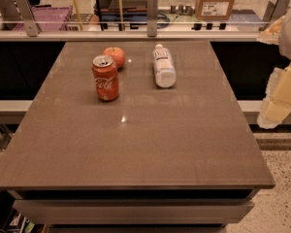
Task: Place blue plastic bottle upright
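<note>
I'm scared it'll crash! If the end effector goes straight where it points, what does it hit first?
Likely the floor beside the table: the end effector hangs off its right edge, seemingly pointing down, though depth is unclear.

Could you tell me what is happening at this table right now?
A one-armed robot is due to stand the blue plastic bottle upright, but nothing is being handled yet. The bottle lies on its side on the table, cap pointing to the far edge. To its left a red soda can stands upright, with a round red-orange fruit just behind it. The gripper hangs at the right edge of the view, beyond the table's side and well away from the bottle.
</note>
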### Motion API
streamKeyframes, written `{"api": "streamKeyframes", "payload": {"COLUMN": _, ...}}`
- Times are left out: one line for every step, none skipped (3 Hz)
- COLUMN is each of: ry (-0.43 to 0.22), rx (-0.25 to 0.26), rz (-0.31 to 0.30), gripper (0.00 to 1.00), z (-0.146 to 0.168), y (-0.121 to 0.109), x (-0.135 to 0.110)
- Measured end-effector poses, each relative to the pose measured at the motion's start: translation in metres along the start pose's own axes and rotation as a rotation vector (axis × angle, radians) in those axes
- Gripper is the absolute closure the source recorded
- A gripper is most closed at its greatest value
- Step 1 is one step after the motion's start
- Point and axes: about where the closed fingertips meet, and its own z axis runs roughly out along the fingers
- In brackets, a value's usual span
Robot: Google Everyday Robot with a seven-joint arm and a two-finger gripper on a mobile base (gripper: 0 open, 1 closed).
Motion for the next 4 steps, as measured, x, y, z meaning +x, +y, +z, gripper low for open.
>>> {"api": "streamKeyframes", "payload": {"ry": -0.007, "rx": -0.003, "rz": 0.01, "gripper": 0.0, "z": -0.002, "y": -0.003, "x": -0.004}}
{"api": "streamKeyframes", "payload": {"ry": -0.027, "rx": -0.017, "rz": 0.048, "gripper": 0.0, "z": -0.005, "y": -0.014, "x": -0.012}}
{"api": "streamKeyframes", "payload": {"ry": -0.072, "rx": -0.011, "rz": 0.118, "gripper": 0.0, "z": -0.007, "y": -0.03, "x": -0.022}}
{"api": "streamKeyframes", "payload": {"ry": -0.142, "rx": 0.028, "rz": 0.238, "gripper": 0.0, "z": -0.01, "y": -0.047, "x": -0.029}}
